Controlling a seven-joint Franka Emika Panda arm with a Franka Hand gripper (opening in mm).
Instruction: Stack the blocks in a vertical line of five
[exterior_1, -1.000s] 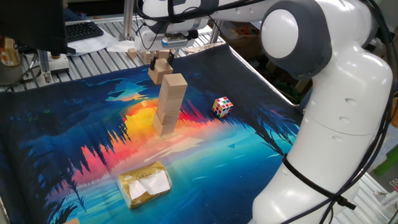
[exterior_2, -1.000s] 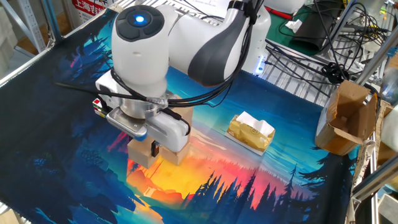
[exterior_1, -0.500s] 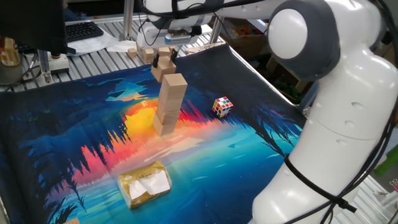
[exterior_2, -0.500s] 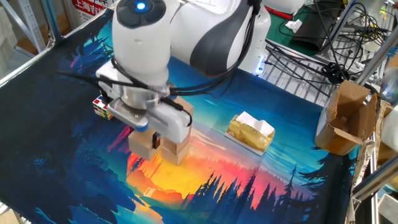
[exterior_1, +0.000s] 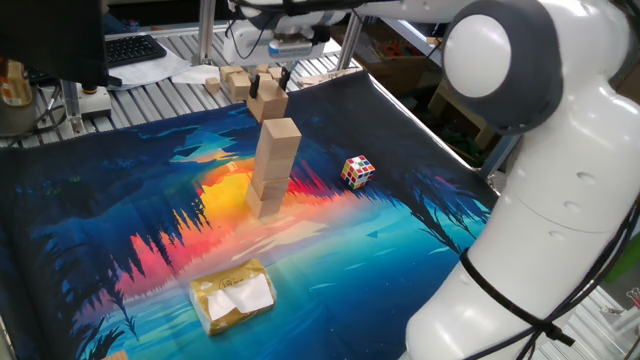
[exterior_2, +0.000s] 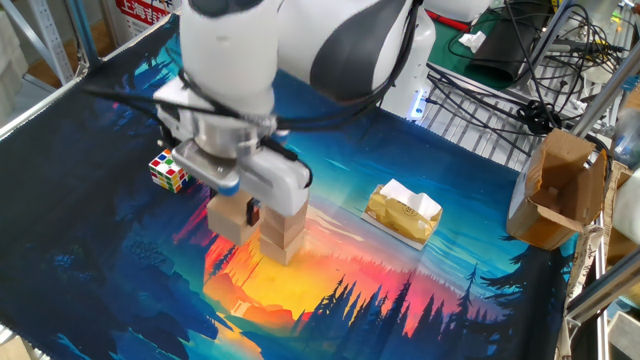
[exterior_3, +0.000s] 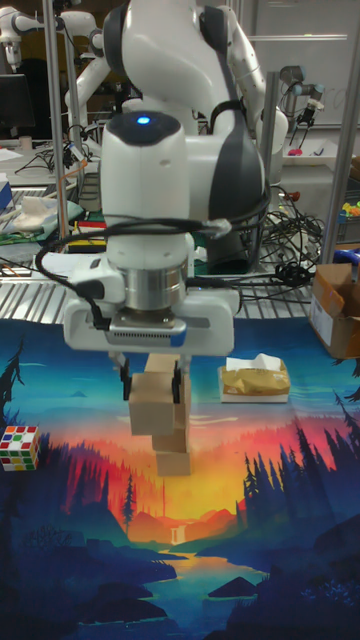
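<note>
The white arm reaches out over the table, wrist pointing down, its two-finger gripper (exterior_3: 153, 384) pinching a plain tan wooden cube (exterior_1: 267, 103) clear of the mat. That cube hangs level, up beside the top of the upright tan block stack (exterior_1: 274, 168). The tall fixed view shows both fingers pressed against the cube's sides; in the other fixed view the wrist hides much of the stack. A multicoloured puzzle cube (exterior_1: 358, 171) sits apart.

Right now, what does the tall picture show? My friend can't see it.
A white robot's end effector holds a wooden block in the air in front of a stack of blocks on a colorful mat. A puzzle cube sits at the left, a yellowish packet behind.
</note>
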